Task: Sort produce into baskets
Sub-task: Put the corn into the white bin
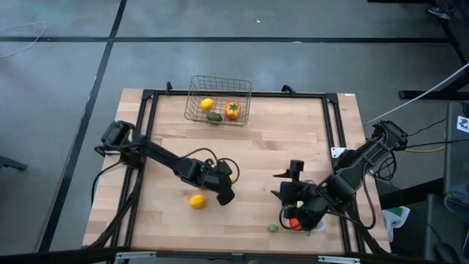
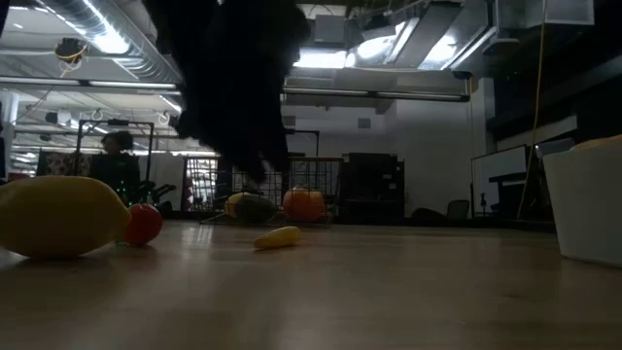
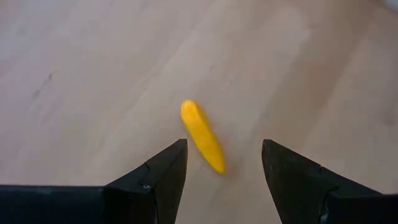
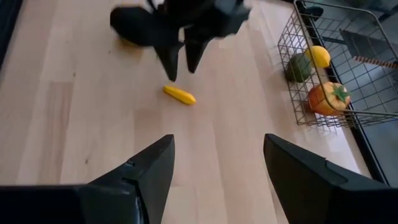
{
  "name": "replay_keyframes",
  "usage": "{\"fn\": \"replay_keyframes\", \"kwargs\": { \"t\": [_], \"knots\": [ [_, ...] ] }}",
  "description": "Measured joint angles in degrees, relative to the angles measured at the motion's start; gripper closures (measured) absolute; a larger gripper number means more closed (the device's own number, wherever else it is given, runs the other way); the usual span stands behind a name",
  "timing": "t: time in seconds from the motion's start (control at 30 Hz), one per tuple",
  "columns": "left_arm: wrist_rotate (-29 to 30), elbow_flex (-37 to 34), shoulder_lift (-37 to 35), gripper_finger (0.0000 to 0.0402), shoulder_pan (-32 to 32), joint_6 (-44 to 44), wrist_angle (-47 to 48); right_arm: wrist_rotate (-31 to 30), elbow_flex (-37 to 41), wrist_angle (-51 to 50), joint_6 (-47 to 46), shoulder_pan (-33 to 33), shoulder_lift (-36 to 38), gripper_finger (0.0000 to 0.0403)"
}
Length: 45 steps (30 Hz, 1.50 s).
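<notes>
On the pale wooden table (image 1: pixel 264 147), the left gripper (image 3: pixel 224 165), fingers spread apart, hovers over a small yellow pepper (image 3: pixel 202 135) lying lengthwise between them. The right gripper (image 4: pixel 217 165), also apart, waits farther off toward the table's right.

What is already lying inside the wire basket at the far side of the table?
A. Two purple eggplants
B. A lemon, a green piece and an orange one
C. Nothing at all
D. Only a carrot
B: the high view shows the wire basket holding a yellow lemon, a green piece and an orange piece.
</notes>
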State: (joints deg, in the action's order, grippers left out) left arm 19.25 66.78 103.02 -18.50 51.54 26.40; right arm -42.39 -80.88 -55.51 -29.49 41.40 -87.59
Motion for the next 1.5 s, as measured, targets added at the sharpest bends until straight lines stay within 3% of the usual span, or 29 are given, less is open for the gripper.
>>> {"fn": "replay_keyframes", "kwargs": {
  "t": [0.53,0.93,1.2,1.5],
  "knots": [
    [0.0,0.0,8.9,0.0205,0.1,1.4,-3.7,0.0,0.0,0.1,0.0,-0.3,0.0,0.0157],
    [1.3,0.0,10.2,0.0291,0.1,-3.2,-4.6,0.0,0.0,3.1,0.0,-0.2,0.0,0.0157],
    [1.6,-0.1,10.1,0.0358,0.1,-10.0,-7.4,5.0,0.0,6.6,-0.2,-0.2,0.0,0.0157],
    [1.5,1.2,10.2,0.0360,-0.1,-18.7,-20.8,10.9,0.0,7.7,-0.2,-0.2,0.0,0.0157]
  ]
}}
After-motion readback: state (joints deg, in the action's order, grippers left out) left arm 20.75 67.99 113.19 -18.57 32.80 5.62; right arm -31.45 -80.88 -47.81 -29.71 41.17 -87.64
